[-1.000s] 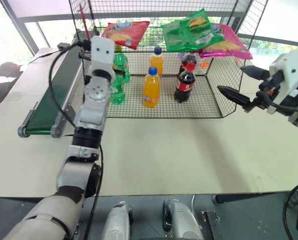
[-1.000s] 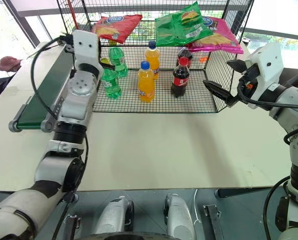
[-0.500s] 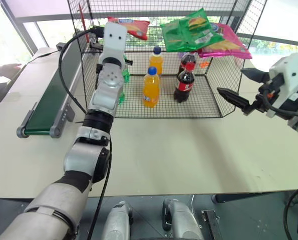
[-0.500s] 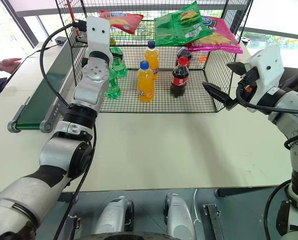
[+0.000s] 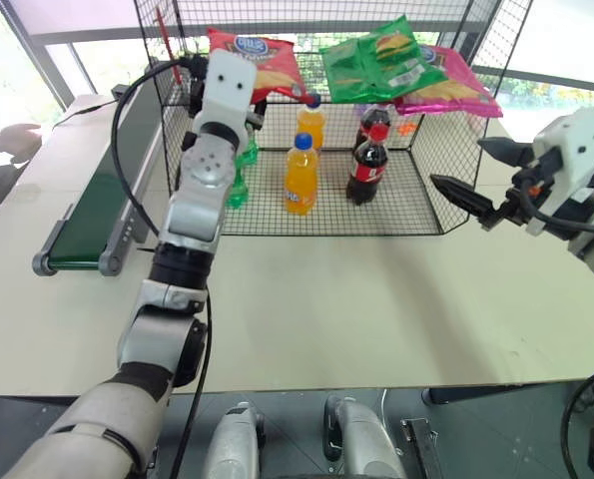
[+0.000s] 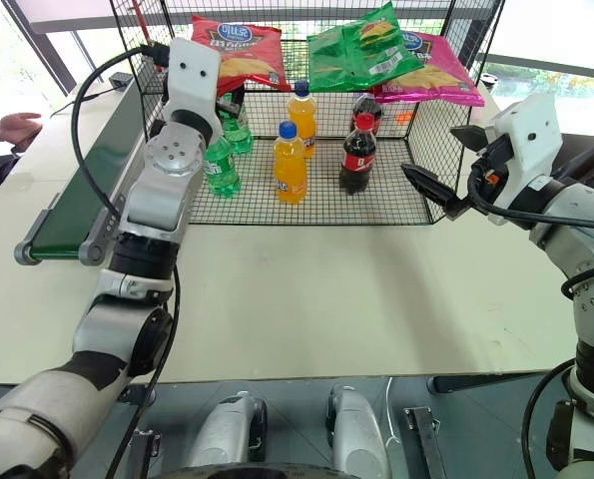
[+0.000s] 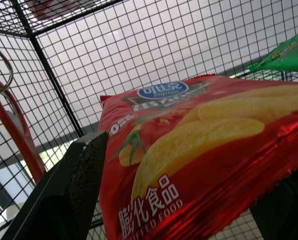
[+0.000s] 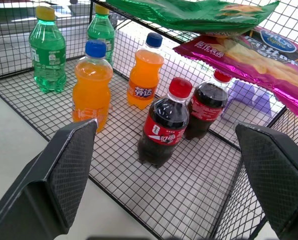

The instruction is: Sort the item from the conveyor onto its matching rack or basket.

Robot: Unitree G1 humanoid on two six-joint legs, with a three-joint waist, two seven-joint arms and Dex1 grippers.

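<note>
1. Left eye view: our red snack bag (image 5: 254, 60) lies on the top shelf (image 5: 306, 40) of the black wire cage, at its left end, beside the green snack bag (image 5: 381, 60) and the pink snack bag (image 5: 456, 90). The bag's near edge seems to overhang the shelf front, so we judge it could tip off onto the bottles below. The conveyor (image 5: 102, 190) on the desk (image 5: 326, 299) carries nothing we can see.

2. Right eye view: our left pincer (image 6: 212, 75) sits just in front of the red bag, close to the green soda bottle (image 6: 220, 165). A careless pull-back could drag the bag or knock that bottle. Our right pincer (image 6: 446, 170) hangs spread and empty just beside the cage's right wall; a drift inward would strike the mesh.

3. Left wrist view: the fingers (image 7: 63, 195) stand wide apart with the red bag between them, not pinched. The crinkly foil could catch on a pad and slide off with us.

4. Right wrist view: the cola bottle (image 8: 164, 122) and orange soda bottle (image 8: 91, 82) stand upright, well clear.
</note>
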